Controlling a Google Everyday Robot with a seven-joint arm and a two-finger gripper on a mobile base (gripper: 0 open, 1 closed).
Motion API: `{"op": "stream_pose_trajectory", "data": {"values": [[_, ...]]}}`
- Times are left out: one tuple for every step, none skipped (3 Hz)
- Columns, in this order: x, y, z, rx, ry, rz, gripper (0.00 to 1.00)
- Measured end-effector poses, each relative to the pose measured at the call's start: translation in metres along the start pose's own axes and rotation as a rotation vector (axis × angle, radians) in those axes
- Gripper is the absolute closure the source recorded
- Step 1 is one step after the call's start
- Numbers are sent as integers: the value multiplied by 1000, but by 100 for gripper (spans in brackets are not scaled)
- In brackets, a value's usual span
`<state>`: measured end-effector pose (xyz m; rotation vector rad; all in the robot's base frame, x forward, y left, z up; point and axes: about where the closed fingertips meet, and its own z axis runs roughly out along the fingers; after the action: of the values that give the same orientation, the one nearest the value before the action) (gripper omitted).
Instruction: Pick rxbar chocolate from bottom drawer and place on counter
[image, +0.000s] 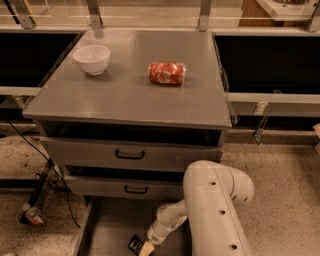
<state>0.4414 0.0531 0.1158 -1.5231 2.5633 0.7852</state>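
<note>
- Sitting at the very bottom edge of the view, the robot's tan-tipped gripper is down inside the wide grey metal bottom drawer, which is pulled out over the floor.
- The small flat black rxbar chocolate lies on the drawer floor, just left of the gripper tip and touching it or nearly so.
- Whether the gripper is closed on the bar or spread beside it cannot be told; the frame edge cuts it off.
- The bulky white robot arm fills the lower right and bends down to the gripper.
- Above, two grey drawers with black handles sit under the broad grey metal counter.
- On the counter, a round white bowl stands at the back left.
- A crumpled red soda can lies on its side, well apart from the bowl.
</note>
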Motion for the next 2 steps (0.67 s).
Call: {"op": "stream_pose_trajectory", "data": {"values": [[0, 0, 0, 0, 0, 0, 15], [0, 1, 1, -2, 4, 0, 16]]}}
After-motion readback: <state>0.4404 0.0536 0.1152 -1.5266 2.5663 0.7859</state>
